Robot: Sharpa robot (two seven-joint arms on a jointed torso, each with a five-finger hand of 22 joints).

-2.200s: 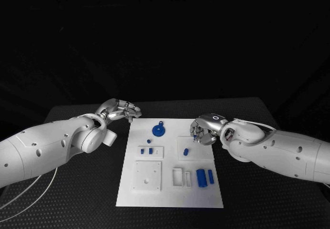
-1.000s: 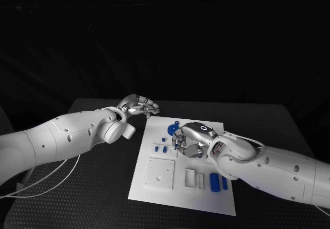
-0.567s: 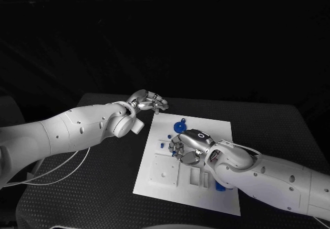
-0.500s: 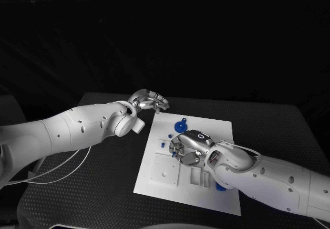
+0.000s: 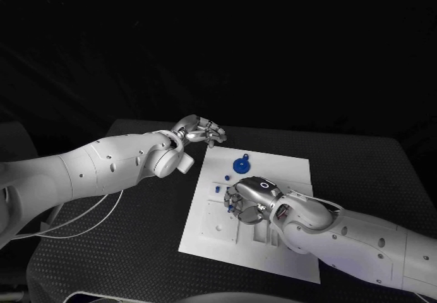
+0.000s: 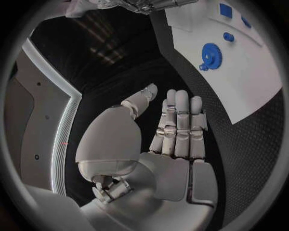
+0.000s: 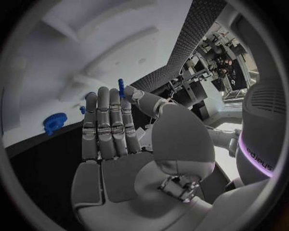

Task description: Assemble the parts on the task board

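Observation:
The white task board (image 5: 273,165) lies in the middle of the black table. A blue gear (image 5: 241,166) sits near its far end, and small blue pegs (image 5: 216,188) stand closer in. My right hand (image 5: 247,202) hovers low over the board's middle and hides the parts under it. In the right wrist view my right hand (image 7: 114,130) has its fingers straight and pinches a small blue peg (image 7: 121,88) between thumb and finger, beyond it the gear (image 7: 55,121). My left hand (image 5: 202,131) is by the board's far left corner, fingers partly bent, holding nothing (image 6: 175,130).
The left wrist view shows the board (image 6: 241,86) with the gear (image 6: 212,54) and more blue parts (image 6: 226,10) farther along. Black table mat (image 5: 364,164) runs all round the board. White cables (image 5: 82,221) hang beside my left arm.
The head camera has shifted. My right hand has moved from the board's right edge in over its middle. My left hand stays by the far left corner.

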